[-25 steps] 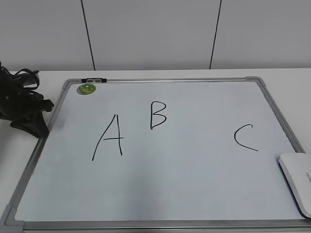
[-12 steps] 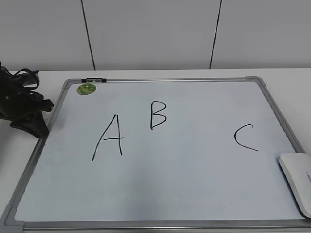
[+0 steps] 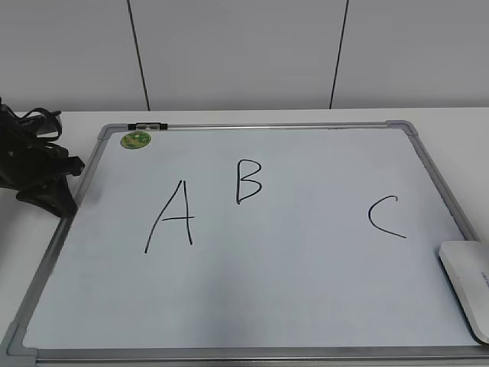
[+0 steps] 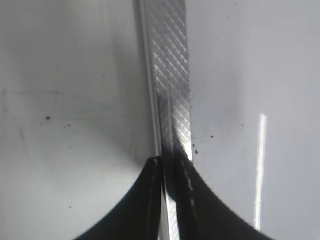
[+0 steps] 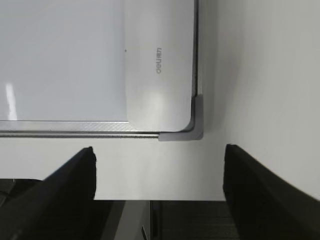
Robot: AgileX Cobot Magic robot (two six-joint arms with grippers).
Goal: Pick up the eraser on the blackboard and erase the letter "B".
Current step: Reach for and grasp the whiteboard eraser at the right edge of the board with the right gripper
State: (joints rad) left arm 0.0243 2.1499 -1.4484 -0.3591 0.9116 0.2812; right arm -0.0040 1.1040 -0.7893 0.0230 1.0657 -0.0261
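Observation:
The blackboard (image 3: 290, 275) is a white dry-erase board with a grey frame, lying flat on the table. It bears black letters: the "A" (image 3: 172, 216), the smaller letter "B" (image 3: 248, 181) and the "C" (image 3: 386, 217). The white eraser (image 3: 467, 287) lies at the board's near right corner. It also shows in the right wrist view (image 5: 157, 95), with small grey print, just ahead of my open, empty right gripper (image 5: 157, 167). My left gripper (image 3: 47, 186) rests at the board's left edge. In the left wrist view it (image 4: 170, 162) is shut over the frame strip (image 4: 170, 75).
A small round green magnet (image 3: 136, 139) sits at the board's far left corner. The grey plastic corner (image 5: 196, 122) of the frame lies beside the eraser. The table's front edge (image 5: 160, 200) runs between my right gripper's fingers. A panelled wall stands behind the table.

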